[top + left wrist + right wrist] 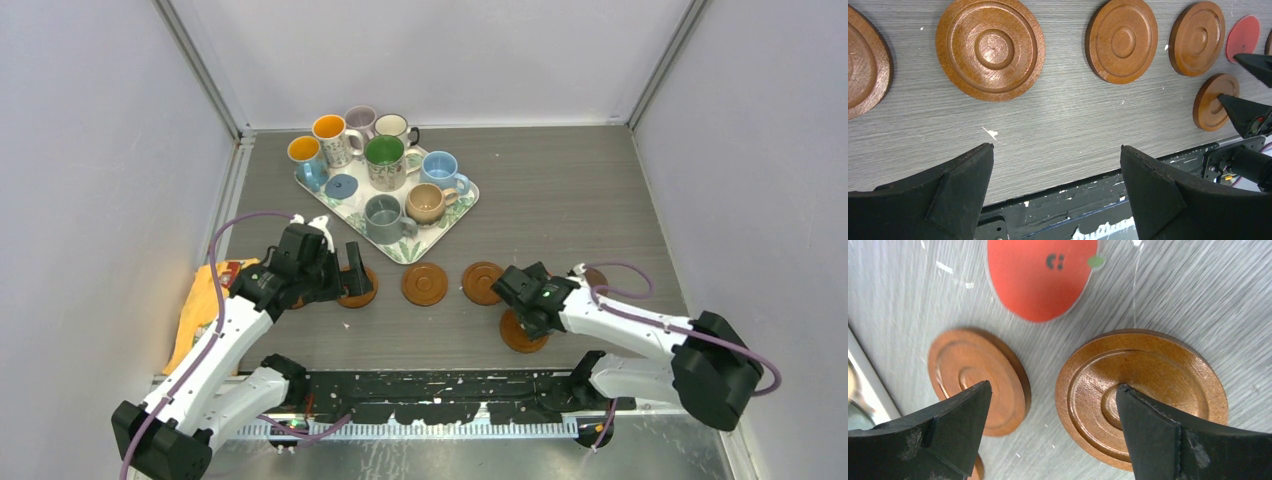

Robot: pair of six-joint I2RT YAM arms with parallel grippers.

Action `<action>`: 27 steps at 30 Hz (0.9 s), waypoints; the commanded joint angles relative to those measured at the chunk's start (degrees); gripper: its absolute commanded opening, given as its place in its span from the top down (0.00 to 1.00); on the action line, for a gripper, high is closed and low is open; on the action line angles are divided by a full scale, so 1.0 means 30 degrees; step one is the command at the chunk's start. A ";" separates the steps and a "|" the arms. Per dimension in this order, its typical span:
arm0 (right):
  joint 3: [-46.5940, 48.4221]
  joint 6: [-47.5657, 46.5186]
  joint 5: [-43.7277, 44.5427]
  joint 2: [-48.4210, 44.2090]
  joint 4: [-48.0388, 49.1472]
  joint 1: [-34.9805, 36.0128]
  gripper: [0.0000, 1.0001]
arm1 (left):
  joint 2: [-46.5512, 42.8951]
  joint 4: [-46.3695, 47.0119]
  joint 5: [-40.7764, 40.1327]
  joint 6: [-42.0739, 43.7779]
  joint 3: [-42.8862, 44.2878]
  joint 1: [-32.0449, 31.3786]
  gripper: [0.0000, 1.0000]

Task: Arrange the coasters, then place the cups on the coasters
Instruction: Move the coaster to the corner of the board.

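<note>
Several cups stand on the leaf-patterned tray (450, 215) at the back, among them a green-inside cup (384, 155), a light blue cup (440, 168) and a grey cup (383, 218). Wooden coasters lie in a row on the table: one (424, 284) in the middle, another (482, 283) right of it. My left gripper (350, 272) (1057, 147) is open over bare table, beside a ringed coaster (990, 48). My right gripper (510, 297) (1053, 387) is open, low over two wooden coasters (978, 380) (1148, 385), with the thin red coaster (1040, 275) beyond.
A yellow cloth (205, 300) lies at the left wall. A blue round disc (341, 186) sits on the tray among the cups. The black strip (440, 395) at the table's near edge carries both arm bases. Grey walls close in left, right and back.
</note>
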 commanded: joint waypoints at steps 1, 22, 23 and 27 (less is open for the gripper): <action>-0.2008 -0.1000 0.0171 -0.1218 -0.0777 -0.2433 0.00 | -0.0034 0.0502 -0.0049 0.0053 0.0094 0.0128 0.00; -0.1530 -0.7183 -0.1580 -0.1725 -0.0627 -1.1557 0.00 | 0.0077 0.0472 -0.0269 0.0330 0.1096 0.0237 0.00; -0.1493 -0.7386 -0.1587 -0.1823 -0.0727 -1.1905 0.00 | 0.0077 0.0471 -0.0247 0.0369 0.1177 0.0259 0.00; -0.1509 -0.8629 -0.2012 -0.2100 -0.0598 -1.3602 0.00 | 0.0048 0.0471 -0.0186 0.0426 0.1391 0.0359 0.00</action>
